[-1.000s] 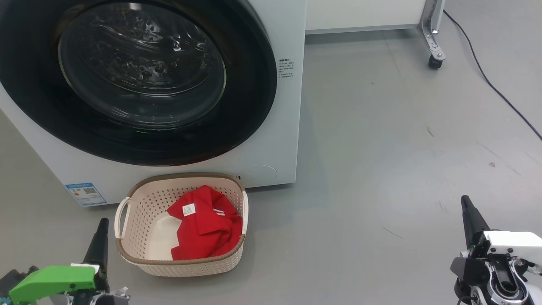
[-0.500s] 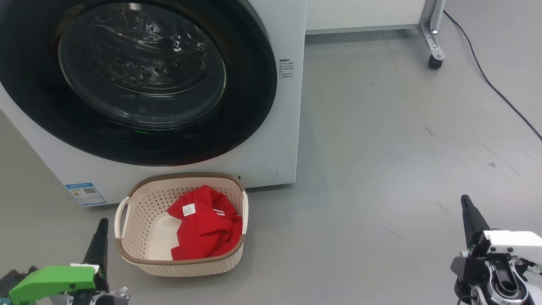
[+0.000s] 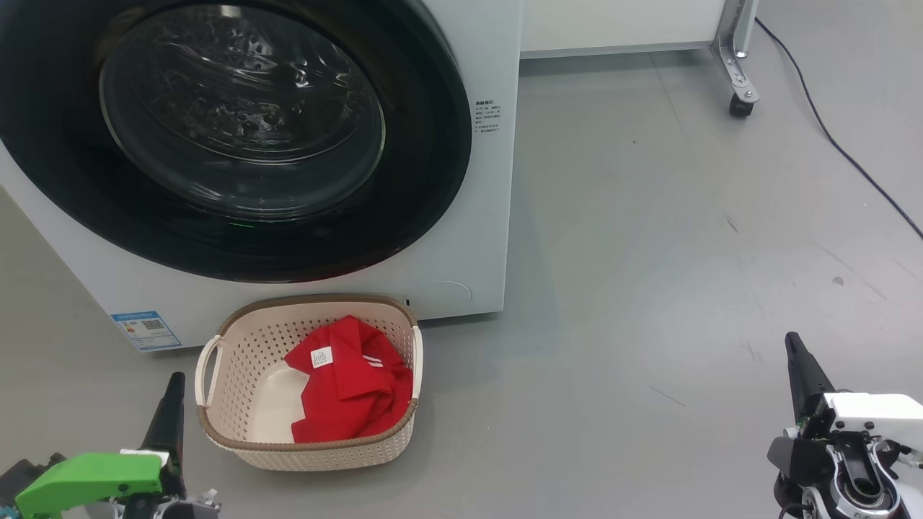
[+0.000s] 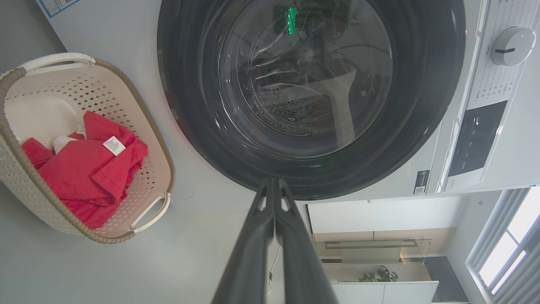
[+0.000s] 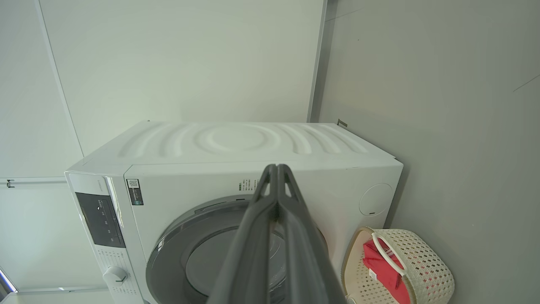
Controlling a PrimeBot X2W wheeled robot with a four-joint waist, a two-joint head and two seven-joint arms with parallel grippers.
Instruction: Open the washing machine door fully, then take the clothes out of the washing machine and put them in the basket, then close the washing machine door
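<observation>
The washing machine door (image 3: 238, 137) is shut, red clothes (image 3: 350, 386) lie in the basket (image 3: 339, 454) below; work apparently done, left pincer (image 3: 174, 383) and right pincer (image 3: 794, 349) rest closed, empty.

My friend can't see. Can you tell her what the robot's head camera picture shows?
A cream basket holding red clothes sits on the grey floor before a white washing machine whose round, black-rimmed door is shut. The robot's left tool and right tool, both closed and empty, point up from the bottom corners.
</observation>
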